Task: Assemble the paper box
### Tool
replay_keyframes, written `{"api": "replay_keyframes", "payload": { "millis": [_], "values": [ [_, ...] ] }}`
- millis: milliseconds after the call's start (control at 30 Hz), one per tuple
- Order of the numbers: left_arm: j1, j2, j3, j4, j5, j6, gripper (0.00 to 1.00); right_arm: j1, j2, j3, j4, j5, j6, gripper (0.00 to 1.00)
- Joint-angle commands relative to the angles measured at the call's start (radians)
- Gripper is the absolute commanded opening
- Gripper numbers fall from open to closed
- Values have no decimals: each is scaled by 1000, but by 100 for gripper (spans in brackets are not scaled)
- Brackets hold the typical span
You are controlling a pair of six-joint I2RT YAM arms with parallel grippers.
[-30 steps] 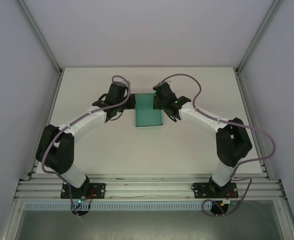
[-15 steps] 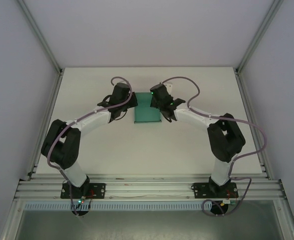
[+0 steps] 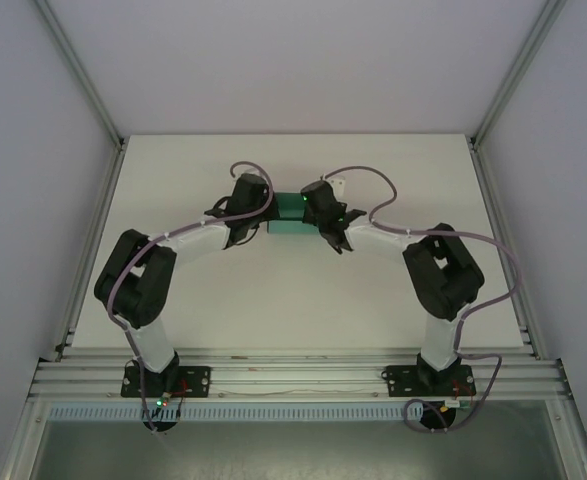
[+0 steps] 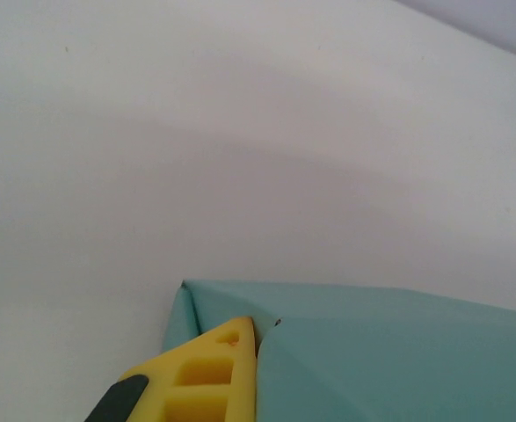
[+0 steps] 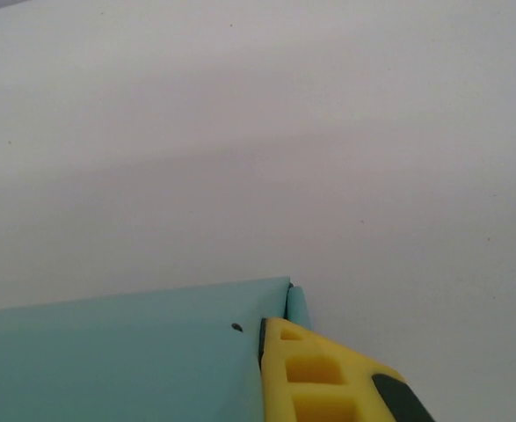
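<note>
The teal-green paper box (image 3: 289,216) is held at the middle of the table between my two grippers. My left gripper (image 3: 266,213) grips its left end and my right gripper (image 3: 311,212) its right end. In the left wrist view one yellow finger (image 4: 207,374) lies flat against a folded corner of the paper box (image 4: 398,352); the card hides the other finger. The right wrist view mirrors this: a yellow finger (image 5: 328,378) presses the edge of the paper box (image 5: 117,360), and the second finger is under the card.
The white table (image 3: 293,290) is bounded by grey walls and aluminium posts (image 3: 85,90) on the left, right and back. A small white object (image 3: 339,183) sits just behind the right gripper.
Both grippers have drawn closer together around the box. From above the teal card now looks shorter and narrower than a second ago. Both elbows have swung inward.
</note>
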Motion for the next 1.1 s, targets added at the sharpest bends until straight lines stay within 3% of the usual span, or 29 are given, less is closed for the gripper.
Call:
{"api": "replay_keyframes", "payload": {
  "millis": [0,100,367,667,733,767,900,1067],
  "values": [
    [-17,-20,-55,-24,60,37,0,7,-30,-56,92,-4,-46,1],
    [-23,-60,-109,3,82,80,1,15,-54,-123,156,-2,-90,1],
    [-25,-152,-149,-23,124,118,26,42,-81,-232,254,11,-178,1],
    [-26,-319,-158,-164,67,109,70,65,-118,-291,285,66,-213,1],
    [-24,-348,-148,-216,24,86,94,69,-118,-303,302,66,-215,2],
    [-21,-362,-139,-245,-9,63,100,72,-117,-308,312,65,-217,2],
    [13,-390,-101,-291,-95,-23,100,93,-105,-322,333,112,-232,4],
    [114,-345,-68,-257,26,-101,100,132,-86,-322,353,190,-248,5]
  ]
}}
